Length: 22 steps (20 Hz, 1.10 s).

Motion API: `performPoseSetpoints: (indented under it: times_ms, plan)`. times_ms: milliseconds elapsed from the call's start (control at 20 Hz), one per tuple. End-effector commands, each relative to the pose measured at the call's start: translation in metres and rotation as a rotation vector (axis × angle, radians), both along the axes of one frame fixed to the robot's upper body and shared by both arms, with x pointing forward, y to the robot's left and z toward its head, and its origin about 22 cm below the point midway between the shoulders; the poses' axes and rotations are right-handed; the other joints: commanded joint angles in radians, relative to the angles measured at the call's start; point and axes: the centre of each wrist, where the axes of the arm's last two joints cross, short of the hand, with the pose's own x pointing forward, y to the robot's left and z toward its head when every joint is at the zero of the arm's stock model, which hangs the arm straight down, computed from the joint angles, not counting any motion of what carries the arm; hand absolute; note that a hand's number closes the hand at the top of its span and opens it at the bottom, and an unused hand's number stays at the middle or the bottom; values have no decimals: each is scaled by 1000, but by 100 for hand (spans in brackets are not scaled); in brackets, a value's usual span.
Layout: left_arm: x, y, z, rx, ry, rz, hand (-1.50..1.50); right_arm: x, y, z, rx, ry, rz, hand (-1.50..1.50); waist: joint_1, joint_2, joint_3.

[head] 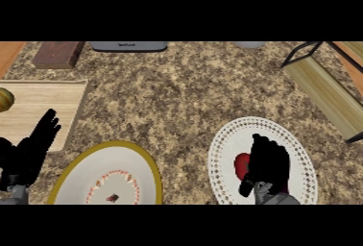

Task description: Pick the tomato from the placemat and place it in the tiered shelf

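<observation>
**Two hands low in view, the right one over the tomato**

Two black hands show at the lower edge. The right hand lies over the white lace-edged placemat, its fingers stretched forward and a little bent downward, covering most of the tomato. Only a red sliver of the tomato shows at the hand's left side, near the middle of the placemat. Whether the fingers actually grip the tomato or merely rest over it cannot be told, since the hand hides the contact.

The left hand rests at the left edge with straight fingers pointing up, holding nothing, its tips overlapping the corner of a pale wooden cutting board.

On the speckled brown stone surface, a white plate with a yellow rim and a small ring pattern sits between the two hands. A round yellowish-green fruit lies on the cutting board at the far left. The tiered shelf, with light wood boards on a dark frame, stands at the upper right, well apart from the placemat. At the back sit a dark brown block and a grey appliance with small lettering too small to read.
</observation>
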Motion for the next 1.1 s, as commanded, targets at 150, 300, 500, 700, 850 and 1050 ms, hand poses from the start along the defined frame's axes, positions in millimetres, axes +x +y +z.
performPoseSetpoints:
  times_ms: [150, 300, 500, 700, 850, 1050]
  plan:
    - [-3, -14, 6, 9, -13, -14, 0, 4, 7, -16, 4, 19, -14, 150, 3, 3, 3]
    - [-9, 8, 8, 14, -8, 5, 0, -2, -9, -17, -65, 33, 18, 150, 2, 3, 2]
    - [2, 10, -3, -4, -15, 9, 0, 5, 15, -6, -89, -56, 34, 150, 0, 4, 2]
    - [1, 19, 22, -12, 0, -10, 0, 1, -3, -3, -117, -136, 75, 150, 2, 3, 3]
    - [-6, 0, 9, 3, -11, -14, 0, 66, -19, 41, 0, -224, -169, 150, 19, 9, 3]
    - [0, -15, 3, -23, -12, -63, 0, 115, -46, 70, 71, -321, -375, 150, 45, 21, 4]
